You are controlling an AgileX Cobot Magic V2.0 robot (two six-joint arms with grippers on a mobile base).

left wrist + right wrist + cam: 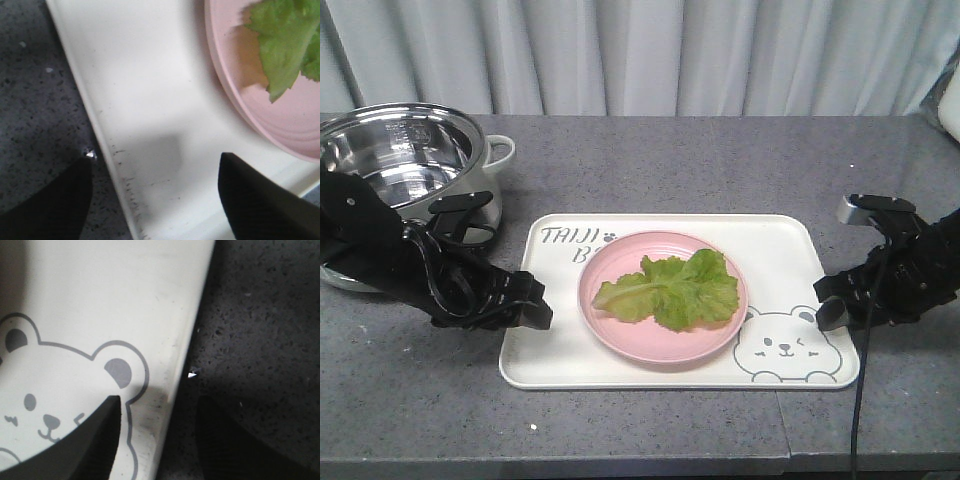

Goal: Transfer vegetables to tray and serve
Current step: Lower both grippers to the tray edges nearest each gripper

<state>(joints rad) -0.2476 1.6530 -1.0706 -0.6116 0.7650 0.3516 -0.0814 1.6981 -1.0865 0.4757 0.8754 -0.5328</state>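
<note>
The green lettuce leaf point(672, 290) lies on a round pink plate point(620, 330) that stands on the cream-white bear tray point(550, 350). My left gripper point(530, 305) is open at the tray's left edge; in the left wrist view point(155, 200) one finger is over the counter and the other over the tray, with the tray rim point(100, 135) between them. My right gripper point(830, 300) is open at the tray's right edge; in the right wrist view point(160, 435) its fingers straddle the rim point(185, 360) beside the bear drawing point(55, 395). The leaf tip point(285, 55) and plate point(235, 100) show in the left wrist view.
A steel pot point(400, 165) with a white handle stands at the back left, just behind my left arm. The grey speckled counter point(670, 160) runs to a front edge near the bottom. A pale curtain hangs behind. A black cable point(860, 400) hangs below my right arm.
</note>
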